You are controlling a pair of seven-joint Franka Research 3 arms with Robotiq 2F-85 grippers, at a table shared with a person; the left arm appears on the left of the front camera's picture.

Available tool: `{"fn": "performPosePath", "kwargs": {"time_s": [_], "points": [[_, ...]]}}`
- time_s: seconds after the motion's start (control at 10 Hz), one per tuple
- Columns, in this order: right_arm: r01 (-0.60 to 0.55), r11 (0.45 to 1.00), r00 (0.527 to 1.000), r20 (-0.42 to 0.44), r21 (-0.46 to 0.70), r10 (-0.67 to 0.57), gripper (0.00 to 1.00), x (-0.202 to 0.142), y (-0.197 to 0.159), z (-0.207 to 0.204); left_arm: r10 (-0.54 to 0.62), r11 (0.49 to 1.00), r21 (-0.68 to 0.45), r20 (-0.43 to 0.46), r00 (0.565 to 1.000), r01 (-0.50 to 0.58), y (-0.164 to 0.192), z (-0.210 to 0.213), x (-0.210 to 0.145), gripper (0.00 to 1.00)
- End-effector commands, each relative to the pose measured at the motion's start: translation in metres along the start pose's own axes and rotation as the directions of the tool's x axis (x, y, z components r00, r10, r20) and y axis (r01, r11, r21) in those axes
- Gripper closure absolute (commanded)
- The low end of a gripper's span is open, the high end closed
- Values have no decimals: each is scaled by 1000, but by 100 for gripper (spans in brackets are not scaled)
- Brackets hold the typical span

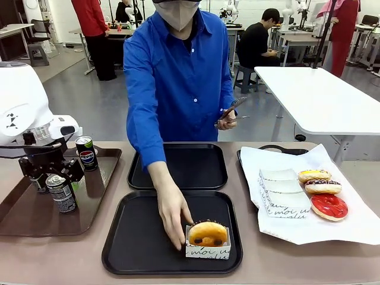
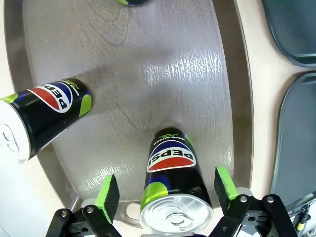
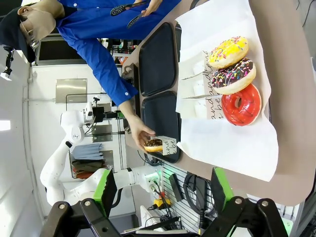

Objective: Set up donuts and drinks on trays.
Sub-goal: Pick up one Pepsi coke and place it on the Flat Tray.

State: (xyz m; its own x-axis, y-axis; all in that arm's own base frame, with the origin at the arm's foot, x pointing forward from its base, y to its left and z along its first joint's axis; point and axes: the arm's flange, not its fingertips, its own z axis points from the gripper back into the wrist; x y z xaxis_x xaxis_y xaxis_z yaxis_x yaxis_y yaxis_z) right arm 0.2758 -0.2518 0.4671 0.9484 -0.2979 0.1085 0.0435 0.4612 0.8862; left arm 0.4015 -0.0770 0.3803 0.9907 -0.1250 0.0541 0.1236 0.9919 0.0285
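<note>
So far: one sleeved donut (image 1: 207,233) on near black tray (image 1: 127,249), person's hand (image 1: 172,217) at it. Left of that tray, left end effector (image 2: 166,186) straddles Pepsi can (image 2: 173,163), unclenched; right end effector (image 3: 163,183) released, empty. Can-placing barely begun, I reckon.

near black tray (image 1: 132,237), far black tray (image 1: 196,169): matching, end to end at table middle. golden chocolate-topped donut (image 1: 207,233) in white lettered sleeve on near tray's front right. three unsleeved donuts (image 1: 322,187) on white paper (image 1: 350,228). drink cans (image 1: 61,193) upright on brown tray (image 1: 24,217).

Drink can (image 2: 132,1) cut off by top edge, dark tray (image 1: 284,149) mostly hidden under white paper sheet (image 1: 350,228)
</note>
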Motion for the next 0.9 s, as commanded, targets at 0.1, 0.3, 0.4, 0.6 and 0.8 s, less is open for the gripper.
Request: {"fn": "performPosePath", "kwargs": {"time_s": [0.1, 0.3, 0.4, 0.6, 0.8], "points": [[1, 1000, 1000, -3, 5, -1, 0, -1, -1, 1, 28, 999, -41, -5, 1000, -29, 2, 3, 3, 18], [1, 1000, 1000, -3, 5, -1, 0, -1, -1, 1, 34, 998, -50, -26, 999, -35, 2, 6, 4, 36], [1, 1000, 1000, -3, 5, -1, 0, -1, -1, 1, 42, 998, -55, -39, 998, -44, 2, 5, 2, 48], [1, 1000, 1000, -3, 5, -1, 0, -1, -1, 1, 52, 997, -53, -59, 997, -55, 3, 4, 1, 66], [1, 1000, 1000, -3, 5, -1, 0, -1, -1, 1, 51, 997, -45, -75, 996, -55, 3, 5, 3, 84]]}}
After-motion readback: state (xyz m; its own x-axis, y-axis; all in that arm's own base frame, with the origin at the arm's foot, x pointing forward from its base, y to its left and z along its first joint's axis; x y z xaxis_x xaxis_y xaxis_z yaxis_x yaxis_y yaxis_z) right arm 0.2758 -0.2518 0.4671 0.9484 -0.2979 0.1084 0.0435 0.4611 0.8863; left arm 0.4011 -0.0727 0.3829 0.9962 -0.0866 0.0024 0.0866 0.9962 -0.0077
